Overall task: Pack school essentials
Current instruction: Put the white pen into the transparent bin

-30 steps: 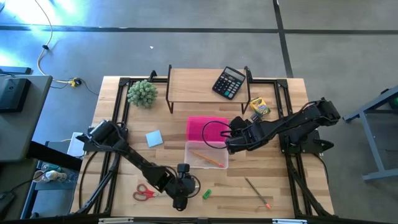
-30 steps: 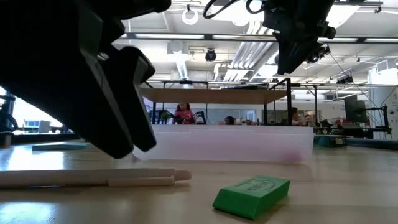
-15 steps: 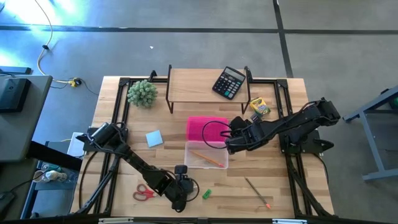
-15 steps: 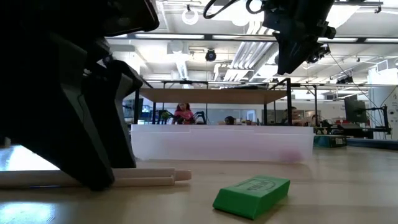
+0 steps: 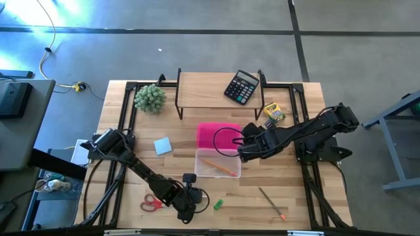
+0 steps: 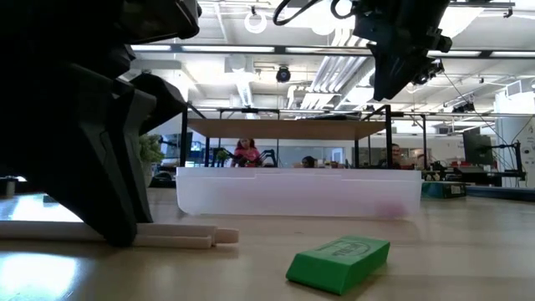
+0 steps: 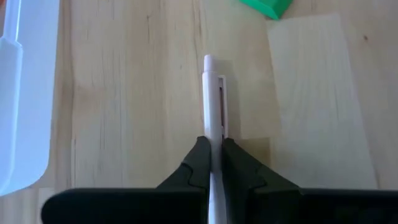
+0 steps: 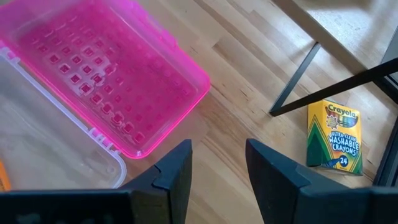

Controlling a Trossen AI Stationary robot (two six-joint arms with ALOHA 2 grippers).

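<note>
My left gripper (image 7: 212, 155) is down at the table's near edge (image 5: 186, 208), shut on a white pen (image 6: 180, 237). A green eraser (image 5: 218, 204) lies flat just right of it. Red-handled scissors (image 5: 152, 204) lie to its left, and the light-blue notepad (image 5: 163, 145) farther back. My right gripper (image 8: 217, 167) is open and hovers over bare table just right of the pink lid (image 5: 215, 136). The clear box (image 5: 216, 172) holds an orange pencil (image 5: 221, 168). The crayon box (image 8: 334, 138) lies by the shelf leg. Another pencil (image 5: 272, 203) lies near the right front. My left gripper pinches the white pen's barrel (image 7: 213, 127) between its two fingers (image 7: 198, 163), a little behind the clip. The fingers come from above, pointing down, and lie across the pen. The pen lies flat on the table, its clip end sticking out past the fingers.
A wooden shelf (image 5: 203, 82) on black legs stands at the far side with a black calculator (image 5: 241, 86) on it. A fuzzy green plant ball (image 5: 149, 98) sits at the far left. Black frame rails (image 5: 125, 131) run along both table sides.
My left gripper has moved down and a little toward the table's left, onto the pen. The pen has slid slightly to the left along the table. My right arm has kept still.
</note>
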